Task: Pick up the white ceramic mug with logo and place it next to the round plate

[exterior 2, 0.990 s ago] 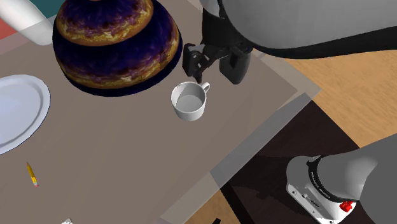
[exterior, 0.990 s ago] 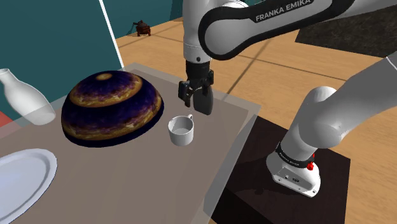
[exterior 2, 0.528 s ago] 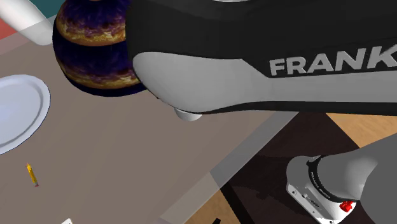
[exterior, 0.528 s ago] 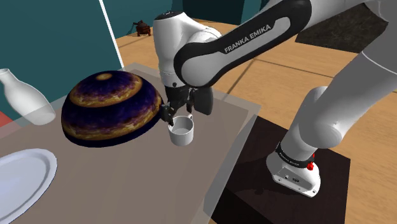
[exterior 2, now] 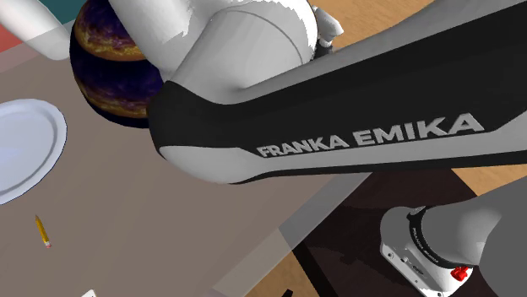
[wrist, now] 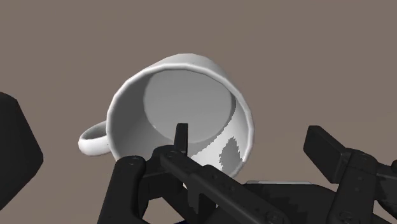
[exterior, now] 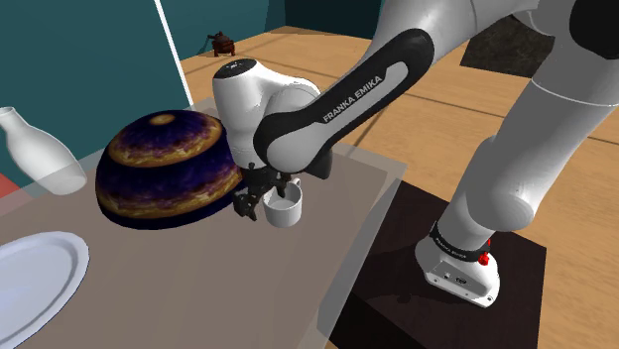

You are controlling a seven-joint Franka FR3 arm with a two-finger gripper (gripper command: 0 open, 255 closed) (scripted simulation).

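Mug: white, upright, mouth facing up; stands on the table just right of the dome in the shoulder view, well apart from the plate.
Mug handle: small loop, on the side away from the outer finger.
Gripper: black, low at the mug, released. The fingers are spread, one tip inside the mug's mouth and the other outside its wall, with the rim between them. Whether either touches the wall cannot be told.
Arm: white with dark joints, lettered FRANKA EMIKA, bent low over the table.
Plate: white, round, flat on the table at the shoulder view's near left.
Dome: large, dark purple with gold bands, on the table between the bottle and the mug.
Bottle: white, upright, at the shoulder view's far left, just beside the dome.
Pencil: small, orange, lying on the table near the plate.
Table: flat grey-brown top.
Stand: dark box at the shoulder view's near right, carrying the arm's base.
Floor: wood boards, beyond the table's far right.
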